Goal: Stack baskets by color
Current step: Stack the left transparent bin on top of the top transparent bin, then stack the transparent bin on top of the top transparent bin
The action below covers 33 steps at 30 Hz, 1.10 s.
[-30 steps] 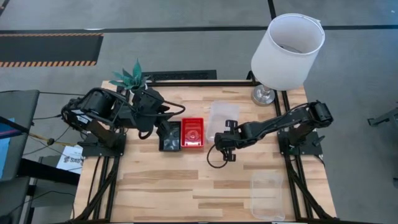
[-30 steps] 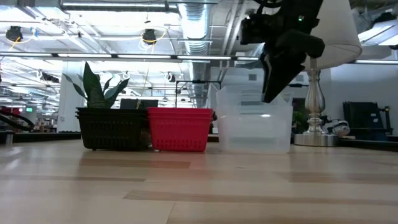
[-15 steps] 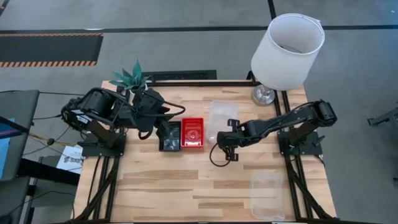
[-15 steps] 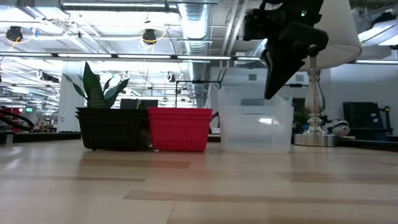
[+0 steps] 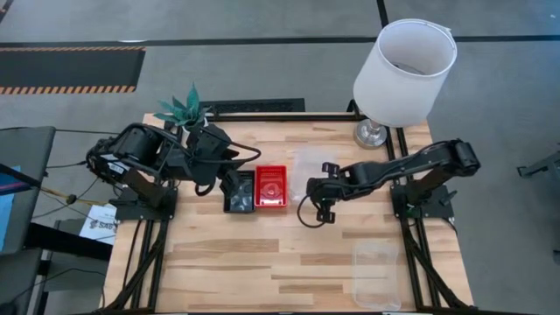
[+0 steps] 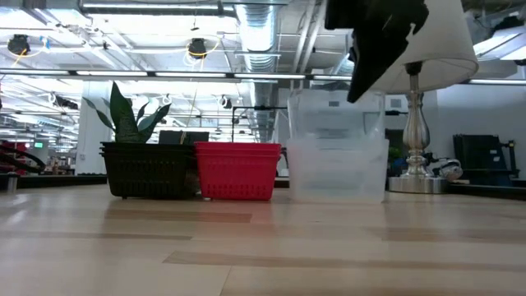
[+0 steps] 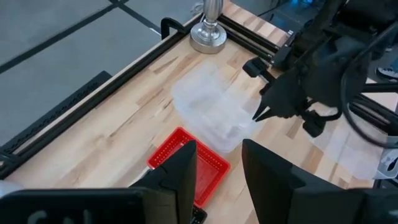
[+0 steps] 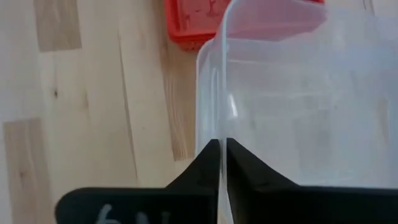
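Wooden table [image 5: 262, 254]: our right gripper [image 8: 221, 152] pinches wall of clear basket [image 6: 337, 123], lifting it off clear stack at centre, 3 o'clock of red stack [image 5: 271, 188], presumably for restacking; left gripper [image 7: 217, 171] parted, empty.

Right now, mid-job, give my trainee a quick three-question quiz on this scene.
1. True or false: the right claw pinches a clear basket by its wall.
2. What sits right beside the black stack? A: red stack. B: lone clear basket.
3. Fill in: the white-shaded ___ stands at a corner of the table.
Key: 1 true; 2 A; 3 lamp.
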Tool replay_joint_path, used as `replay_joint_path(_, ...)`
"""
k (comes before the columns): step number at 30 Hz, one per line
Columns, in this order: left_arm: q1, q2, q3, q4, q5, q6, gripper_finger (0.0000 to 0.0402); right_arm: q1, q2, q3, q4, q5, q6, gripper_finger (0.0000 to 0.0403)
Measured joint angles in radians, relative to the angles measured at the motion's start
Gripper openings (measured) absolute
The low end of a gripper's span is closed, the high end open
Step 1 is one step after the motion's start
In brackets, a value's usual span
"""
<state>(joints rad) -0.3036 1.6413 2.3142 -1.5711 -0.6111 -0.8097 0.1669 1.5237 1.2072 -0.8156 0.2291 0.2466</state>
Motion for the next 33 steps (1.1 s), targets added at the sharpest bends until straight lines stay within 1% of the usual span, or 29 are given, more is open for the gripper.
replay_joint_path(4, 0.000, 0.000, 0.000, 0.000, -0.003, 0.000, 0.0114, 0.001, 0.032, 0.000, 0.022, 0.001, -0.001, 0.0051)
replay_joint_path(7, 0.000, 0.000, 0.000, 0.000, -0.008, -0.012, 0.0114, -0.001, 0.042, 0.000, 0.003, 0.000, 0.013, 0.0065)
replay_joint_path(9, 0.000, 0.001, 0.000, 0.001, -0.014, -0.020, 0.0114, -0.006, 0.046, 0.000, -0.003, -0.019, 0.027, 0.0081)
replay_joint_path(12, 0.007, 0.012, 0.000, 0.000, -0.026, -0.021, 0.0114, -0.013, 0.036, 0.015, -0.050, -0.020, 0.052, 0.0121)
replay_joint_path(15, 0.011, 0.023, -0.013, 0.023, -0.025, -0.016, 0.0114, -0.018, 0.008, 0.069, -0.110, -0.022, 0.093, 0.0175)
replay_joint_path(17, 0.020, 0.030, -0.025, 0.044, -0.013, 0.016, 0.0114, -0.006, -0.020, 0.100, -0.172, -0.023, 0.148, 0.0210)
replay_joint_path(19, 0.025, 0.037, -0.060, 0.068, 0.004, 0.042, 0.0114, 0.019, -0.059, 0.117, -0.218, -0.023, 0.236, 0.0237)
replay_joint_path(22, 0.032, 0.045, -0.097, 0.087, 0.009, 0.086, 0.0114, 0.087, -0.124, 0.115, -0.304, -0.067, 0.392, 0.0256)
replay_joint_path(25, 0.042, 0.047, -0.125, 0.141, 0.047, 0.156, 0.0114, 0.198, -0.168, 0.095, -0.401, -0.099, 0.589, 0.0259)
replay_joint_path(27, 0.047, 0.050, -0.143, 0.165, 0.084, 0.193, 0.0114, 0.292, -0.182, 0.079, -0.428, -0.105, 0.726, 0.0259)
replay_joint_path(30, 0.049, 0.048, -0.157, 0.203, 0.109, 0.239, 0.0114, 0.444, -0.172, 0.059, -0.444, -0.109, 0.910, 0.0259)
replay_joint_path(33, 0.048, 0.048, -0.158, 0.202, 0.123, 0.266, 0.0114, 0.563, -0.132, 0.055, -0.433, -0.130, 1.063, 0.0259)
